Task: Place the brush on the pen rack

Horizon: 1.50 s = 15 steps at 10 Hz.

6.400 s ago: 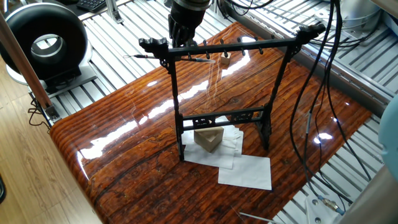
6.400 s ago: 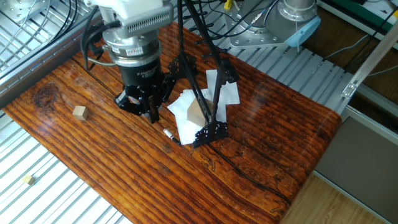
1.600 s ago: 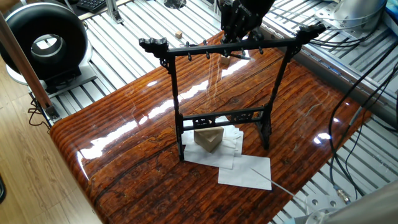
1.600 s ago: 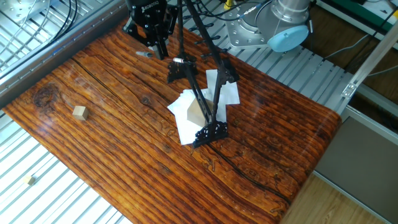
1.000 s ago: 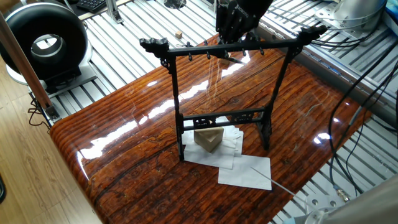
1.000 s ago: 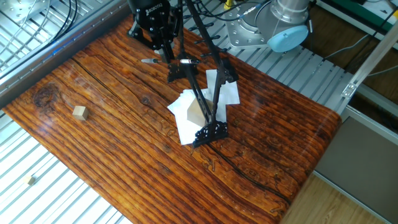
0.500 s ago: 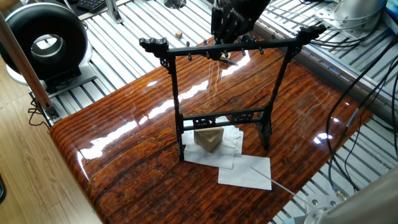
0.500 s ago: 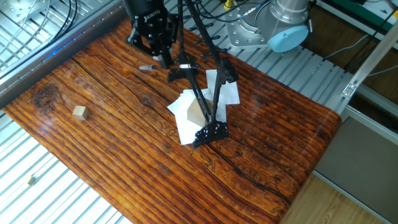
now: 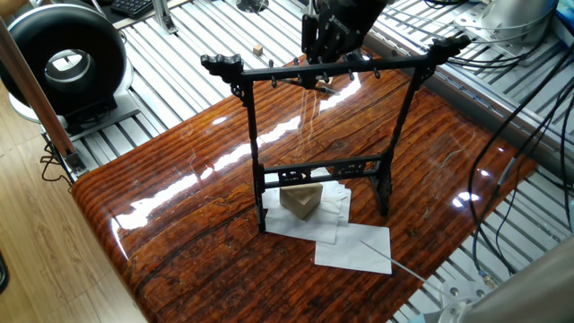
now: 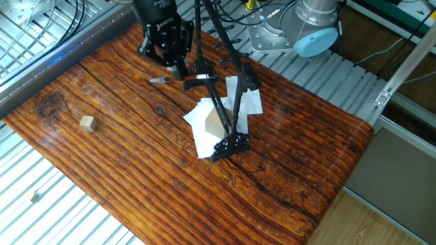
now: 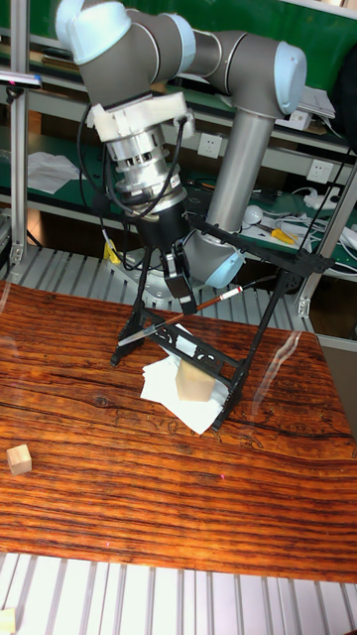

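Gripper [image 11: 179, 281] black, two fingers pinched narrow on brush [image 11: 178, 319], held near mid-shaft. Brush tilted: one end low toward viewer's left, other end higher with red band and white tip. In the other fixed view gripper [image 10: 178, 66] sits just beside one end of pen rack [image 10: 219, 102] crossbar; brush [image 10: 163, 79] pokes sideways out of fingers above wooden table [image 10: 109, 163]. In one fixed view gripper [image 9: 327, 40] hangs just behind pegged crossbar of rack [image 9: 323, 144]. Rack stands upright on wooden table, astride white paper sheets [image 9: 354, 247] beside tan block [image 9: 300, 201].
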{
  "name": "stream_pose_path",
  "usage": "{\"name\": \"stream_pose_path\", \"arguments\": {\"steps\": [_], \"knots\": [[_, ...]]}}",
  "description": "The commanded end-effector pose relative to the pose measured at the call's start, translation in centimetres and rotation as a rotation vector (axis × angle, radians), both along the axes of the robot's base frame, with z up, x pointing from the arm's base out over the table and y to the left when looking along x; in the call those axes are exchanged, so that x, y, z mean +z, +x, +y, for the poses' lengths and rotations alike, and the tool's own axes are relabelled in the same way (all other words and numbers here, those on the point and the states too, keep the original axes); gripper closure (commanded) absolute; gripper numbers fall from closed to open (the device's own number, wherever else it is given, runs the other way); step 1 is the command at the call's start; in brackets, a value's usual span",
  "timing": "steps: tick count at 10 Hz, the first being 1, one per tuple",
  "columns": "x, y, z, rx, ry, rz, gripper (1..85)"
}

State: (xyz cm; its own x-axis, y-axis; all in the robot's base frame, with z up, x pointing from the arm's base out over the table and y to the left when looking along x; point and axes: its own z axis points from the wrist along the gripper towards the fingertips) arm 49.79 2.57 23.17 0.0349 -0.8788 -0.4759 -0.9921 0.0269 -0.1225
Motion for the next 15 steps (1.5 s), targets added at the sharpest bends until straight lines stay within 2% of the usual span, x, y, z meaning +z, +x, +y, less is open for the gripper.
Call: {"name": "stream_pose_path", "arguments": {"steps": [1, 2, 4, 5, 6, 7, 12, 13, 14, 15], "knots": [[-0.3, -0.7, 0.3, 0.073, -0.004, 0.02, 84.7], [-0.4, -1.0, 0.9, 0.119, 0.01, 0.023, 84.7], [-1.8, 0.4, -0.3, 0.274, -0.084, -0.067, 84.7], [-2.2, 0.7, -1.1, 0.301, -0.131, -0.081, 84.7], [-2.4, 1.0, -1.6, 0.328, -0.159, -0.089, 84.7], [-2.5, 1.2, -1.5, 0.365, -0.168, -0.101, 84.7], [-2.4, 1.1, -0.9, 0.411, -0.148, -0.114, 84.7], [-2.5, 1.2, -0.6, 0.418, -0.134, -0.119, 84.7], [-2.5, 1.3, 0.5, 0.424, -0.088, -0.126, 84.7], [-2.8, 1.2, 0.8, 0.424, -0.072, -0.119, 84.7]]}}
